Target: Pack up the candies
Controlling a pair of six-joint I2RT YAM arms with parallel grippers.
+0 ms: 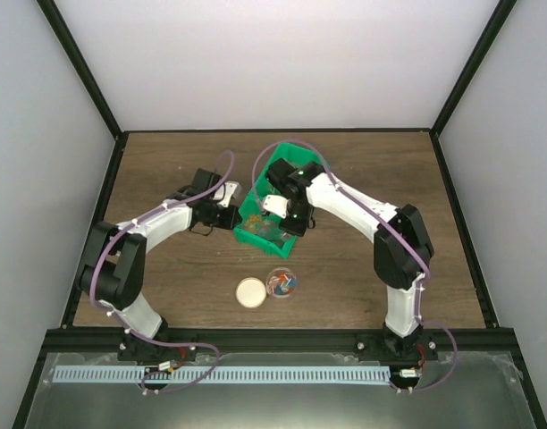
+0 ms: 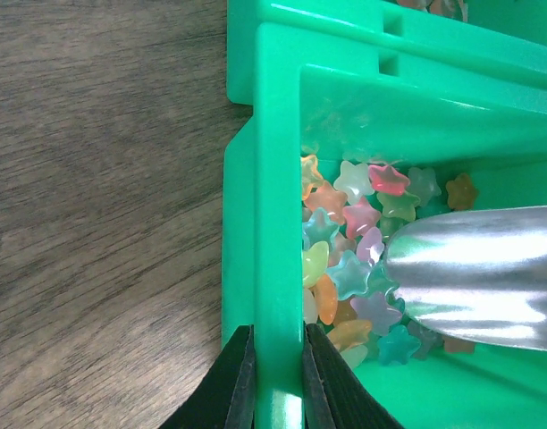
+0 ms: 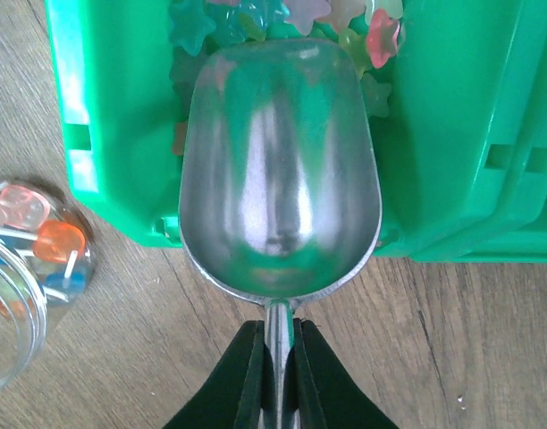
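Note:
The candies (image 2: 354,259) are tiny star-shaped sweets in mixed colours, heaped in the near green bin (image 2: 265,179). My left gripper (image 2: 278,375) is shut on that bin's left wall, one finger on each side. My right gripper (image 3: 278,375) is shut on the handle of a metal scoop (image 3: 278,170). The scoop's bowl is empty, and its front lip reaches over the bin's wall among the candies (image 3: 372,40). From above, both grippers meet at the bin (image 1: 256,231). A clear round jar (image 1: 281,283) in front of it holds a few candies.
A tan round lid (image 1: 250,292) lies on the wooden table left of the jar. A second green bin (image 1: 287,165) sits right behind the first. The jar's rim (image 3: 23,268) shows at the left edge of the right wrist view. Black frame posts border the table.

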